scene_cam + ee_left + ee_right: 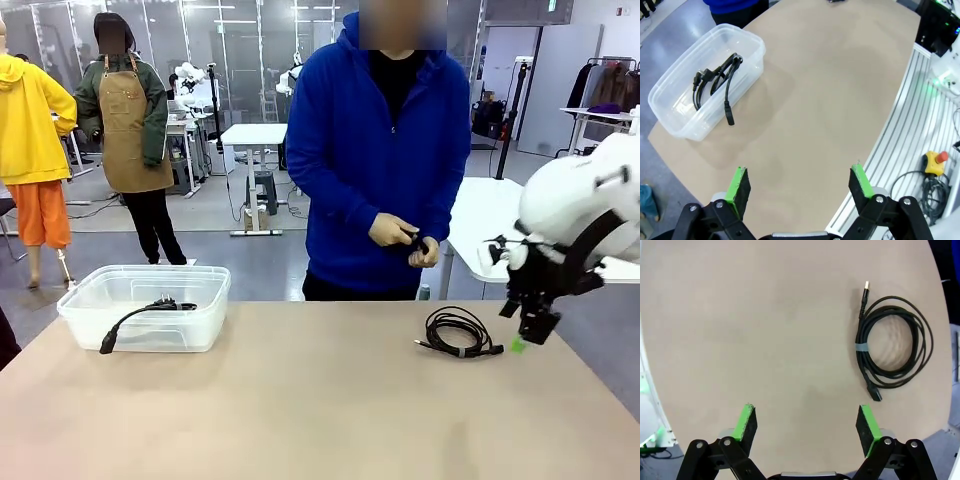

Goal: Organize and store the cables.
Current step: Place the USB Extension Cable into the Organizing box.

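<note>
A black coiled cable (458,333) (890,342) lies on the tan table at the right, bound by a grey tie, with a small connector at one end. Another black cable (145,313) (715,80) rests in the clear plastic bin (95,325) (675,112) at the left, one plug hanging over the rim. The person in blue holds a small dark thing in both hands (405,240); I cannot tell what it is. My right gripper (528,335) (806,427) hovers open just right of the coiled cable. My left gripper (801,184) is open above bare table, away from the bin.
The table's near side ends at a ribbed metal rail (920,125) with a yellow emergency stop (935,161) on it. Other people and white tables stand in the room behind.
</note>
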{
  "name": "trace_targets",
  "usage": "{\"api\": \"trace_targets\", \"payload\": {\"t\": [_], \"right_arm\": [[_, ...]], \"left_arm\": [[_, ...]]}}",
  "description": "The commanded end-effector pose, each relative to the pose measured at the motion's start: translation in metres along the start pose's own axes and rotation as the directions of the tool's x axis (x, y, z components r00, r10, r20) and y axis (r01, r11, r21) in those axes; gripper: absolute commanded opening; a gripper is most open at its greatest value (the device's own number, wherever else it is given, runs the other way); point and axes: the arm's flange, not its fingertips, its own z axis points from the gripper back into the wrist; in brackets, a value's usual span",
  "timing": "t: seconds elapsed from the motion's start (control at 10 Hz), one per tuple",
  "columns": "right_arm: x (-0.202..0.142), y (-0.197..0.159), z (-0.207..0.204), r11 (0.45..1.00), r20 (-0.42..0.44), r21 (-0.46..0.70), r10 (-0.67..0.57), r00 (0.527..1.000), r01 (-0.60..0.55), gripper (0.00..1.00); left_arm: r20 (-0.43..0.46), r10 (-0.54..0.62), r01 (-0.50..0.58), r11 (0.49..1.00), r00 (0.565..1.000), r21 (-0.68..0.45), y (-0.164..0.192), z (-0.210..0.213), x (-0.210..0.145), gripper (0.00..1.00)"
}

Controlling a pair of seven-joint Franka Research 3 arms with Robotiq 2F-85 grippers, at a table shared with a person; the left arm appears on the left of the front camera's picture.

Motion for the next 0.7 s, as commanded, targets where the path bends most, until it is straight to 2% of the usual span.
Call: {"api": "trace_targets", "payload": {"t": [0.0, 0.2, 0.6], "right_arm": [[0.017, -0.003, -0.014, 0.998, -0.042, -0.020, -0.053, 0.998, 0.052, 1.00], [0.023, -0.014, -0.038, 0.998, -0.075, -0.045, -0.045, 0.996, 0.042, 1.00], [0.032, -0.027, -0.071, 0.992, -0.069, -0.123, -0.039, 0.997, 0.031, 1.00]], "left_arm": [[-0.002, -0.008, 0.008, 1.000, 1.000, -0.010, -0.001, 0.001, 0.001, 1.00], [-0.002, -0.008, 0.008, 1.000, 1.000, -0.010, -0.001, 0.001, 0.001, 1.00], [-0.002, -0.008, 0.008, 1.000, 1.000, -0.010, -0.001, 0.001, 0.001, 1.00]]}}
